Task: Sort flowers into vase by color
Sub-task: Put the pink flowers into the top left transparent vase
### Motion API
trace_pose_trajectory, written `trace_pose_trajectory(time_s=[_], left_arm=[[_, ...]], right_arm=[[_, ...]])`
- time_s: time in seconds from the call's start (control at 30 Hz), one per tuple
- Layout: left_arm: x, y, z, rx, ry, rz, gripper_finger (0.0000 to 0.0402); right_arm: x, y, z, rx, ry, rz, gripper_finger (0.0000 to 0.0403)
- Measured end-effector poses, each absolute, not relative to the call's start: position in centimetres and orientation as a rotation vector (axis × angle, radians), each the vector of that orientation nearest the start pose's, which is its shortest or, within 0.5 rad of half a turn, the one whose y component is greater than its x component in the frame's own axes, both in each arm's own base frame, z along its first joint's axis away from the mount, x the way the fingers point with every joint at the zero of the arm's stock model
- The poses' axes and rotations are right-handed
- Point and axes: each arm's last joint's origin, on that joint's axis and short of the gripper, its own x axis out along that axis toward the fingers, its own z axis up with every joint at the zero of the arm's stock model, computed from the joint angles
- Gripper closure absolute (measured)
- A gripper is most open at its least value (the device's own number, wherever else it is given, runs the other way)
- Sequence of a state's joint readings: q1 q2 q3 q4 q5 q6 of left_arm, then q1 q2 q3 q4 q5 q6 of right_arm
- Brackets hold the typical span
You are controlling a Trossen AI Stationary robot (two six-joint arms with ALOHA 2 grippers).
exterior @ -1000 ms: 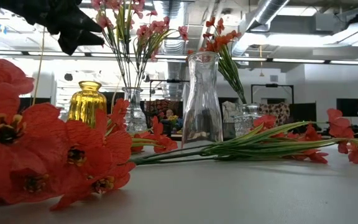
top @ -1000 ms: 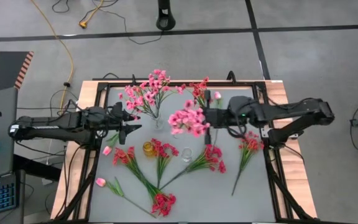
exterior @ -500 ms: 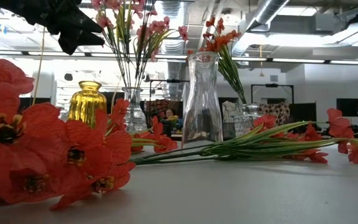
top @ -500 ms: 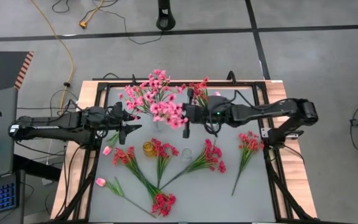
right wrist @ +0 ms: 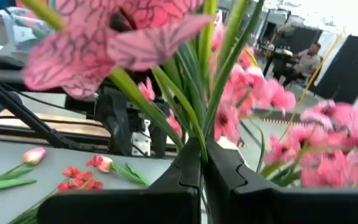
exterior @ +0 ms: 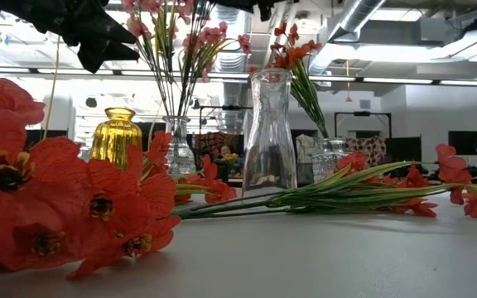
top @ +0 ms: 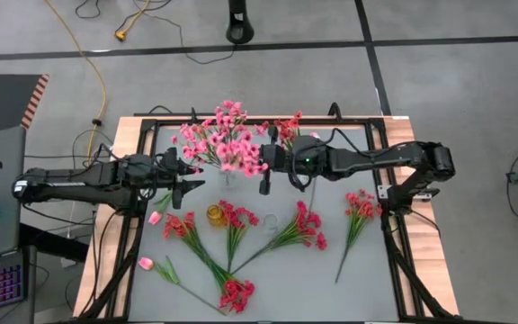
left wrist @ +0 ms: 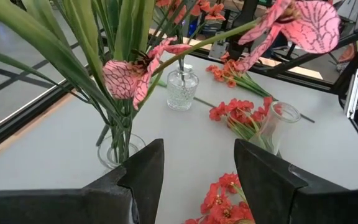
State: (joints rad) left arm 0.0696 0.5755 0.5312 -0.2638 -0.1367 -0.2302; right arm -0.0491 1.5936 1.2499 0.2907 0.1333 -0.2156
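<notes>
My right gripper (top: 264, 171) is shut on a pink-blossomed sprig (top: 241, 158), whose blossoms sit against the pink bunch (top: 216, 133) standing in a clear vase (top: 229, 178). Only its dark underside (exterior: 263, 7) shows at the top of the low view. My left gripper (top: 187, 176) hangs open just left of that vase (left wrist: 120, 149), touching nothing. Red flowers (top: 286, 133) stand in a small clear vase (exterior: 330, 157). A yellow vase (top: 215, 214) and a tall clear vase (exterior: 269, 132) stand mid-table. Red sprigs (top: 299, 229) and pale pink buds (top: 147, 264) lie flat on the table. My right gripper pinches the sprig's green stems (right wrist: 199, 134) between its two fingers (right wrist: 179, 180), just below where leaves and blossoms fan out. It comes in from the table's right, roughly level. The sprig is lifted clear of the table, its blossoms beyond the fingertips among the vase's pink bunch.
More red sprigs lie at the near left (top: 187, 229), centre (top: 236, 220), right (top: 360, 211) and near edge (top: 234, 292); another pale bud (top: 156, 218) lies by the left arm. A black frame (top: 151, 121) rims the table. A person sits in the room behind.
My right gripper has carried the pink sprig toward the table's left, from beside the red-flower vase to the pink bunch, staying shut on it; its blossoms now overlap that bunch. The gripper has come into the top of the low view.
</notes>
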Motion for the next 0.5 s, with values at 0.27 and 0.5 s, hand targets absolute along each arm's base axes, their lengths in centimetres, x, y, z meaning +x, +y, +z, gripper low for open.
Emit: trace_pose_trajectory(time_s=[0.27, 0.5], left_arm=[[13.7, 1.4, 26.7, -0.219, 0.283, 0.240, 0.0219], [13.7, 1.4, 26.7, -0.219, 0.283, 0.240, 0.0219]], right_arm=[[37.3, -2.1, 33.9, -0.220, 0.042, -0.177, 0.0371], [37.0, -2.1, 34.7, -0.216, -0.002, -0.183, 0.0370]])
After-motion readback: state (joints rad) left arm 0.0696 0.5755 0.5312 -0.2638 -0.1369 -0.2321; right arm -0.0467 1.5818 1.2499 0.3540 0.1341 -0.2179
